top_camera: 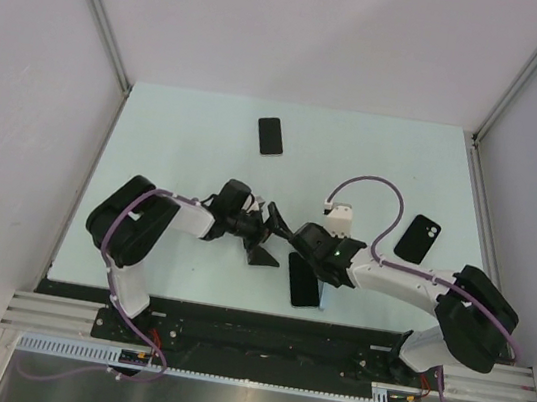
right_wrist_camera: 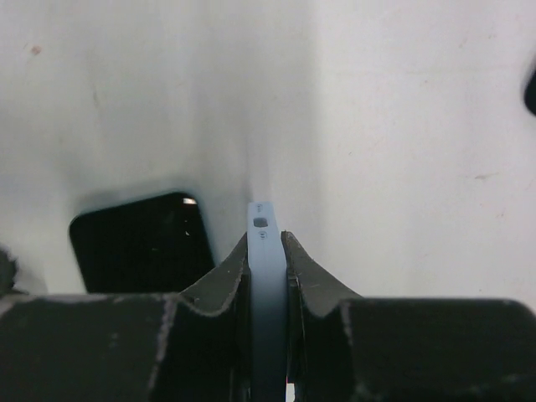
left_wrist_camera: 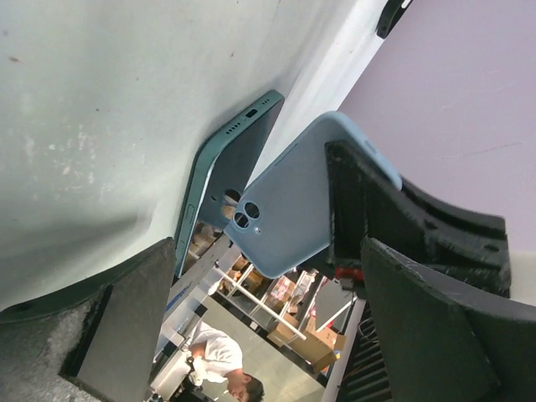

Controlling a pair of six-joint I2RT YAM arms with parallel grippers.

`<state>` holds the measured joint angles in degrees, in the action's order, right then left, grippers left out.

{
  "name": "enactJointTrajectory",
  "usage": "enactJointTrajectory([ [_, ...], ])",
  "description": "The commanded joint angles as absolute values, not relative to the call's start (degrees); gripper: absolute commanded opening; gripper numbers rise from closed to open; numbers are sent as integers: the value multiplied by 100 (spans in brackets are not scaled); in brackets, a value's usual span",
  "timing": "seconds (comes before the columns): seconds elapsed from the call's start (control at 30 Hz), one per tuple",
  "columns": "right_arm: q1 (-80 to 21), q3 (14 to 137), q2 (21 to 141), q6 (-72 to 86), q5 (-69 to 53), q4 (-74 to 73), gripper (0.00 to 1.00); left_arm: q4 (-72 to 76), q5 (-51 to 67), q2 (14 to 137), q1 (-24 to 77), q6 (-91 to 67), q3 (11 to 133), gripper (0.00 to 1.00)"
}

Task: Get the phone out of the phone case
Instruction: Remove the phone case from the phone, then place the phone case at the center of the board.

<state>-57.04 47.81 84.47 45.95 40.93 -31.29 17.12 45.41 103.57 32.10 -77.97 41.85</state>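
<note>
My right gripper [right_wrist_camera: 268,238] is shut on a light blue phone [right_wrist_camera: 261,219] case, seen edge-on between its pads. In the left wrist view the same case [left_wrist_camera: 306,197] shows its back and camera cutouts, held off the table by the right gripper's black fingers [left_wrist_camera: 368,209]. Beside it and apart from it is the dark teal phone, with its port and speaker holes showing, flat on the table. From above, the phone [top_camera: 262,256] lies just below the two grippers. My left gripper [top_camera: 270,224] is open and holds nothing; its fingers [left_wrist_camera: 126,327] frame the phone and case.
A black phone [top_camera: 304,280] lies flat near the front edge, also seen as the black phone [right_wrist_camera: 138,243] left of the right gripper. Another phone [top_camera: 271,137] lies at the back. A black case [top_camera: 418,238] lies at the right. A white cable box [top_camera: 339,215] sits behind the right gripper.
</note>
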Motion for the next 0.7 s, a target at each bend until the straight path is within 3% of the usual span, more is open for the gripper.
enactJointTrajectory([
  [0.0, -5371, 4975, 8341, 4527, 4114, -2743, 0, 1679, 4623, 10205, 3050, -7568, 4351, 95],
  [0.33, -4018, 4966, 7884, 3771, 2630, -1487, 0, 1494, 4693, 9370, 2102, -7058, 4263, 96],
  [0.67, -2058, 4975, 8718, 3893, 30, 551, 0, 177, 4386, 7701, 1617, -5311, 4386, 97],
])
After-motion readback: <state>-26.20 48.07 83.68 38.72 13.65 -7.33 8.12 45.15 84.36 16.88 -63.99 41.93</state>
